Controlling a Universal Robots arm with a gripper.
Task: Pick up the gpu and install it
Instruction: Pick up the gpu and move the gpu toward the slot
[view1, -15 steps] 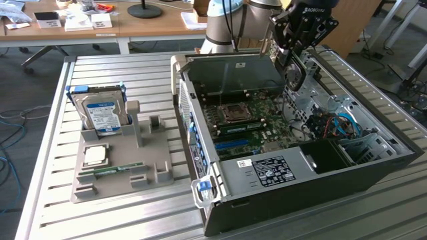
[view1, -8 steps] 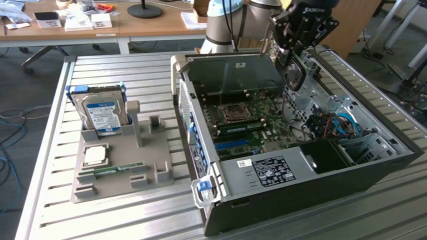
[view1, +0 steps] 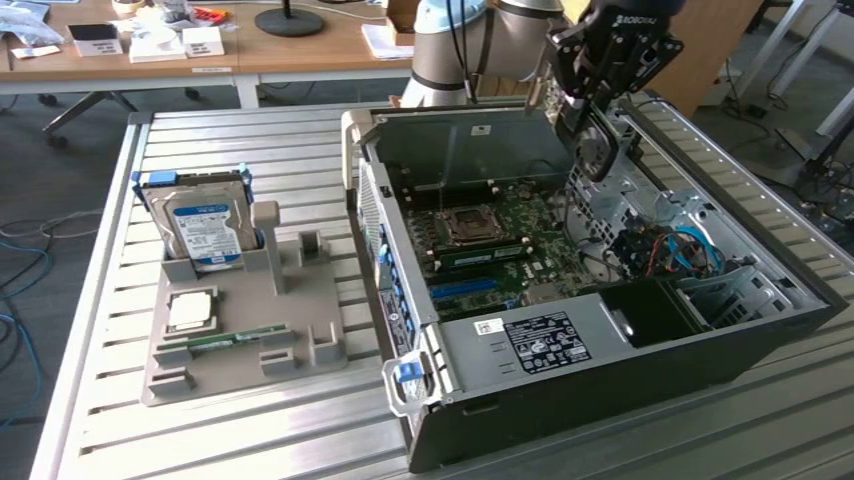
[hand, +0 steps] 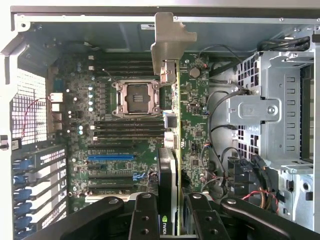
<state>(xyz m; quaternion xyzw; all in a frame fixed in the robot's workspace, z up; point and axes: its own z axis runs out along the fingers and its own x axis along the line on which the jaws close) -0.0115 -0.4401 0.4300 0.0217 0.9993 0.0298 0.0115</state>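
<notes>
My gripper (view1: 589, 108) hangs over the far side of the open computer case (view1: 601, 345) and is shut on the gpu (view1: 597, 152). The gpu is a dark card with a round fan, held on edge. In the wrist view the gpu (hand: 171, 150) runs edge-on away from the gripper (hand: 170, 220), with its silvery end bracket (hand: 170, 37) at the far end. The black fingers (hand: 145, 215) clamp the card from both sides. Beneath it lies the green motherboard (hand: 125, 125), with an empty processor socket (hand: 136, 97) and a blue slot (hand: 111, 156). The card is above the board, apart from it.
A grey holder tray (view1: 240, 330) beside the case at the exterior view's left carries a silver hard drive (view1: 200, 225), a processor chip (view1: 191, 310) and a green memory stick (view1: 234, 337). Inside the case are a metal drive cage (hand: 270, 110) and loose cables (view1: 681, 250).
</notes>
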